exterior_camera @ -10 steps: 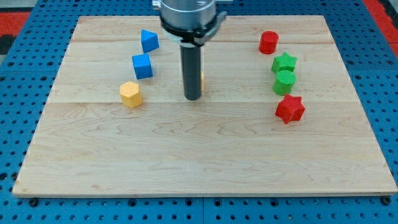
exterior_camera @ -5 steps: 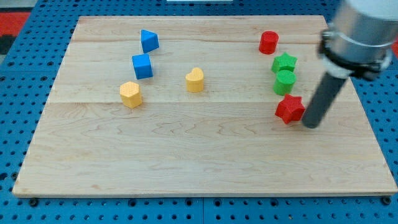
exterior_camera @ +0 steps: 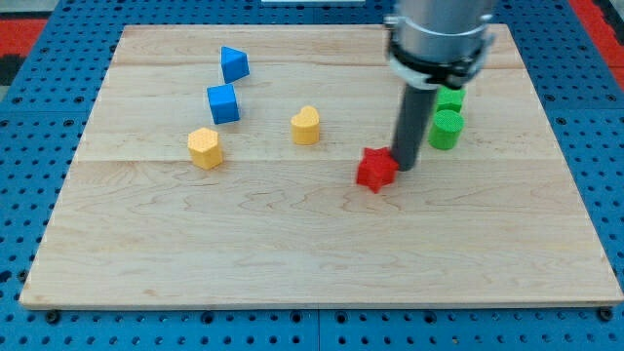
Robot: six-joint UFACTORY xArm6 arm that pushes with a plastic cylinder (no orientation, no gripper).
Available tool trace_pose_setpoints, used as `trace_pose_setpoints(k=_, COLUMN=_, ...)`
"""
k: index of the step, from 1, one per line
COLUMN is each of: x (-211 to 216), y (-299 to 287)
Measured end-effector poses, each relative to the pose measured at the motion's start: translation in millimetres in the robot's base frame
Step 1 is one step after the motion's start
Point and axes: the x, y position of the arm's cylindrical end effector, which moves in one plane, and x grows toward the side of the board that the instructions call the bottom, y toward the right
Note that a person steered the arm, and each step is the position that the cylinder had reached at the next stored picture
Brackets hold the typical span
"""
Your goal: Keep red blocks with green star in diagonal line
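The red star block [exterior_camera: 375, 170] lies near the board's middle, right of centre. My tip [exterior_camera: 405, 167] touches its right side. The green star [exterior_camera: 449, 98] sits at the upper right, partly hidden behind the rod. The green cylinder [exterior_camera: 446, 129] stands just below it. The red cylinder from the upper right is hidden behind the arm.
A blue triangular block [exterior_camera: 233, 63] and a blue cube-like block [exterior_camera: 223, 102] sit at upper left. A yellow hexagonal block [exterior_camera: 206, 147] and a yellow heart block [exterior_camera: 305, 125] lie left of centre. The wooden board [exterior_camera: 312, 283] rests on a blue pegboard.
My tip swept from the right of the red star toward the view's left, pushing the red star left, away from the green blocks. The arm now hides the red cylinder.
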Motion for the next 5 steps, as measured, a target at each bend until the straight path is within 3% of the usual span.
trace_pose_setpoints(k=2, x=-8.8, y=129.2)
trace_pose_setpoints(k=3, x=-38.5, y=158.9)
trace_pose_setpoints(k=4, x=-86.6, y=161.9)
trace_pose_setpoints(k=5, x=-96.3, y=133.9)
